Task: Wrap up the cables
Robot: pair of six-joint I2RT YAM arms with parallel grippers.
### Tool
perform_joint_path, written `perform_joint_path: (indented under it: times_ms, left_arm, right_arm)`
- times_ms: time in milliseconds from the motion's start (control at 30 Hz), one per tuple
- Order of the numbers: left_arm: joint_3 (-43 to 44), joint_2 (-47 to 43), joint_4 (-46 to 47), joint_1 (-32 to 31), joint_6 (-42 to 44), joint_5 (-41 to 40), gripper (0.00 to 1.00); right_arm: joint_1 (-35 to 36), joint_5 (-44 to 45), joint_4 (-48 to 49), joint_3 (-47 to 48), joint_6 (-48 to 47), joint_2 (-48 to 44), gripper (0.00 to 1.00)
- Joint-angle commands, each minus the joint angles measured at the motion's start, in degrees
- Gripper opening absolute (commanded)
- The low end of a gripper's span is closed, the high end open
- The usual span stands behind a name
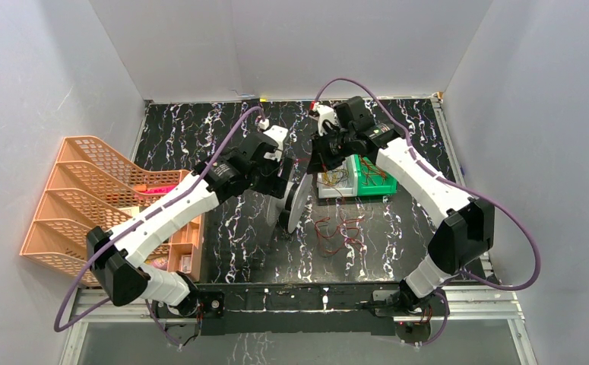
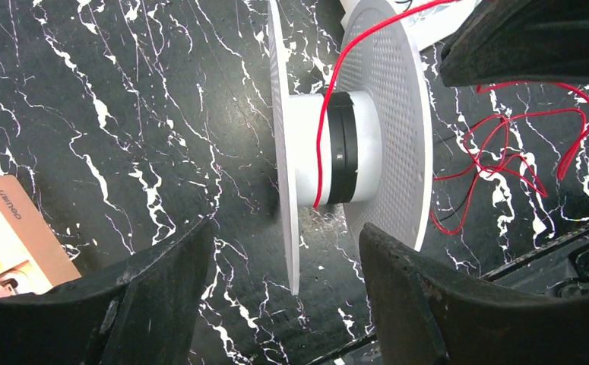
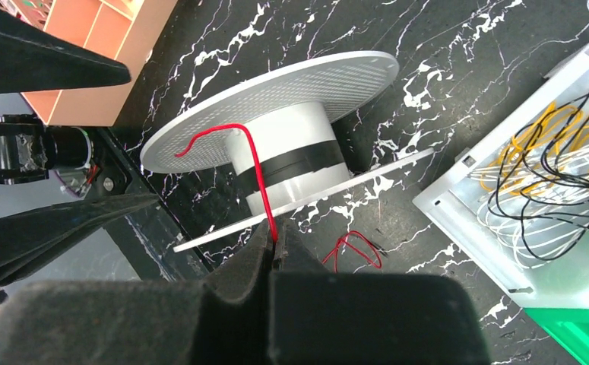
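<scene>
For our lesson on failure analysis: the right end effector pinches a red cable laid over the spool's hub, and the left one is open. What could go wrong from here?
1. The spool stands on its flange edges and the left end effector is open; a tug could roll or tip it.
2. The red cable is very thin in the shut right end effector; it may slip out.
3. The loose tangle on the table could snag while feeding.

High rear overview; both wrist views close on spool [image 2: 367, 144]
</scene>
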Motion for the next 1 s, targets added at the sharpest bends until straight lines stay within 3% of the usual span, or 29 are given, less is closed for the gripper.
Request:
perform_joint_path:
  times_ms: [0,633,967]
  left_arm:
    - [2.5,1.8,1.5,0.9,1.3,1.4,0.69]
    - [3.0,7.3,4.1,2.1,3.1,0.8,0.53]
    - [1.2,7.9,4.5,2.0,3.7,2.0,0.23]
  right_arm:
    - [0.9,-1.7,0.7,3.3,-1.3,0.9,0.00]
    - [1.4,-1.5,0.6,3.3,-1.8,2.2,0.00]
    - [1.9,-2.0,1.0,2.7,-1.7,2.5,0.00]
